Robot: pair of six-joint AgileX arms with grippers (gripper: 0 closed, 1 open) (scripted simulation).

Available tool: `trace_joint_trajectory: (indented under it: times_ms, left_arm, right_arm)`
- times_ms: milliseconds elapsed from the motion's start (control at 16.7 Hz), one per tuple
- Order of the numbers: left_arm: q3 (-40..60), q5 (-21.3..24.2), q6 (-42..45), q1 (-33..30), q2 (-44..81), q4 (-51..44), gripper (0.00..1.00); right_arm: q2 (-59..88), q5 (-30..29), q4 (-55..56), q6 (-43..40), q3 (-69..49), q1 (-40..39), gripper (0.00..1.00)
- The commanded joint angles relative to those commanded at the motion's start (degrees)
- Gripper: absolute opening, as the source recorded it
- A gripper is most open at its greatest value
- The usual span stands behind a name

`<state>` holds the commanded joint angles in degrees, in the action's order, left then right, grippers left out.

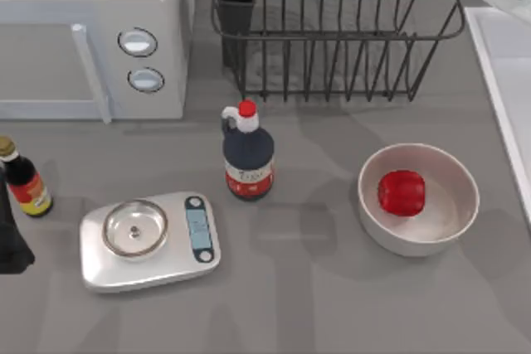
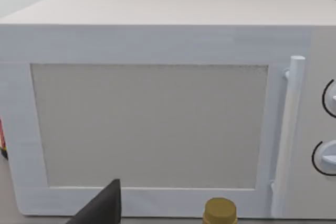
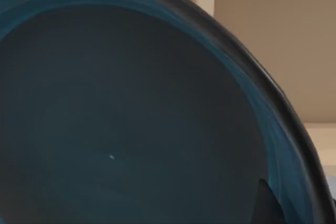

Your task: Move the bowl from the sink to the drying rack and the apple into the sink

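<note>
Start with the biggest thing you see: the white microwave (image 1: 91, 39) fills the upper left of the top view, its far edge cut off by the frame, and the left wrist view faces its door and handle straight on. Next, the drying rack (image 1: 332, 35) spans the upper middle of the top view, its top cut off, with the black utensil cup at its upper left corner. At the right edge you get a strip of the sink (image 1: 506, 80), mostly out of frame. The bowl (image 3: 131, 129) looms very close in the right wrist view, dark teal inside, its rim running off the frame. A dark shape at the top view's upper right corner is my right arm, and you cannot tell how its fingers stand.

Lower right in the top view sits the white bowl (image 1: 448, 221), with the apple (image 1: 401, 192) resting inside it. Lower left lies the kitchen scale (image 1: 149, 240). At centre stands the dark bottle with the red cap (image 1: 247, 155). A small sauce bottle (image 1: 25, 181) stands at the left edge, beside my parked left arm, whose fingers you cannot make out; a dark fingertip (image 2: 105, 208) pokes into the left wrist view.
</note>
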<state>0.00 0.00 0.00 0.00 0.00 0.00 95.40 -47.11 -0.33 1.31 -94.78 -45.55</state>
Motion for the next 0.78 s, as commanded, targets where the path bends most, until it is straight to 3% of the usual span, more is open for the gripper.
trace_joint_trajectory:
  times_ms: [300,780]
  left_arm:
    - [0.0,0.0,0.0,0.0,0.0,0.0,1.0]
    - [0.0,0.0,0.0,0.0,0.0,0.0,1.0]
  right_arm:
    - [2.5,1.0,3.7,0.0,1.6,1.1,0.0]
    - [16.1,6.3,29.4,-0.2,12.6,6.4,0.0]
